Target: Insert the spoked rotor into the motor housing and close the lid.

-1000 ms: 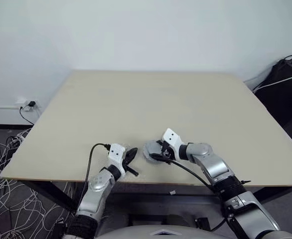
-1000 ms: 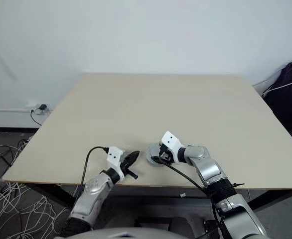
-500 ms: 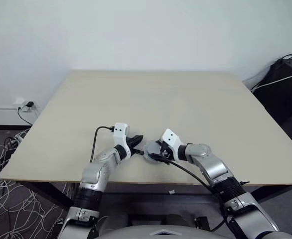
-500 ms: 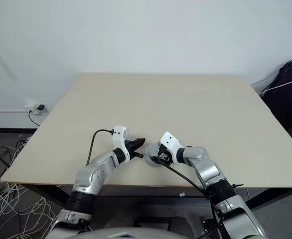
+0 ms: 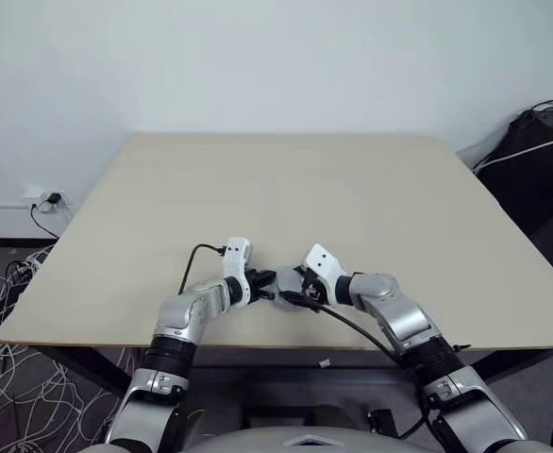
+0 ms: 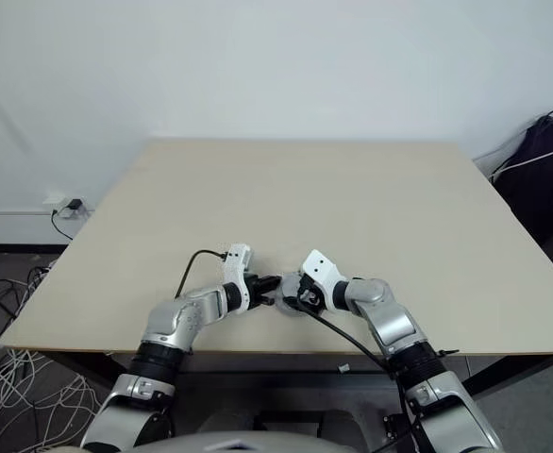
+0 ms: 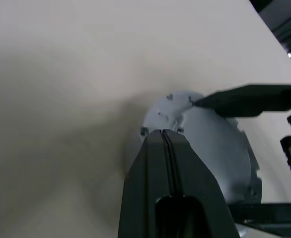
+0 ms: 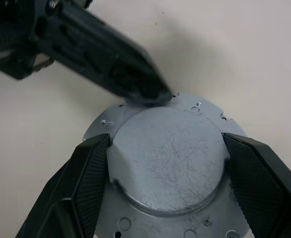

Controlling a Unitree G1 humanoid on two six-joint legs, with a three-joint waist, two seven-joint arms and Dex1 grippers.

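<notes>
Now R gripper (image 8: pixel 164 163) clamps lid (image 8: pixel 165 153); L gripper (image 7: pixel 166 133) touching.

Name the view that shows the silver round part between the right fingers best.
The right wrist view: the silver round part sits close up between both fingers. The left wrist view shows it partly behind the left fingers; in the eye views it is small.

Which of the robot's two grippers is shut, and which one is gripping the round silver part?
The left gripper is shut, its tip at the part's rim. The right gripper clamps the round silver part between its fingers.
</notes>
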